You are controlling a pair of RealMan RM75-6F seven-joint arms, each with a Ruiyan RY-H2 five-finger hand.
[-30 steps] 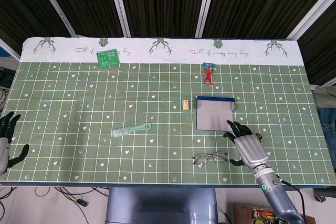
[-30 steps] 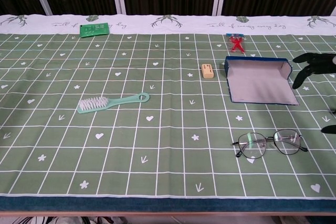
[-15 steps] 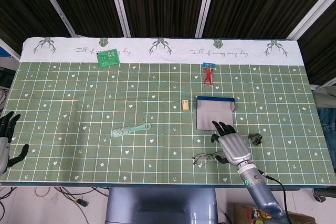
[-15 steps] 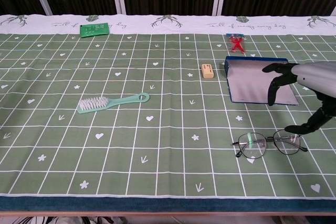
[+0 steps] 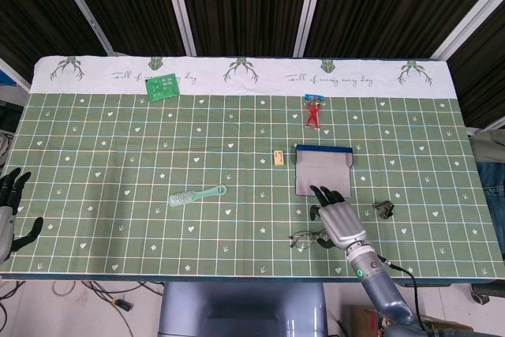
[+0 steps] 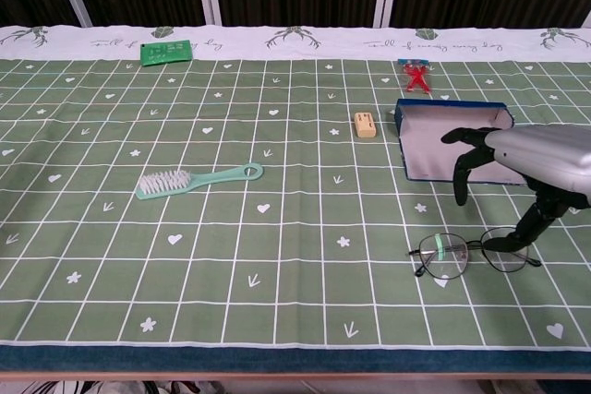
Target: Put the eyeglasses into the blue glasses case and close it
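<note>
Above the glasses (image 6: 476, 252), the right hand (image 6: 517, 165) has been moved leftward, fingers spread and empty, thumb lowered toward the frame. Nothing is grasped yet. Behind it on the counter (image 6: 277, 256) the case (image 6: 434, 140) lies open.

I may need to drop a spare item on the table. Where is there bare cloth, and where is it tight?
Free: the wide stretch left of the brush, and the middle between the green card and the eraser. Crowded: near right, where the right hand hangs over the glasses, just in front of the open case.
</note>
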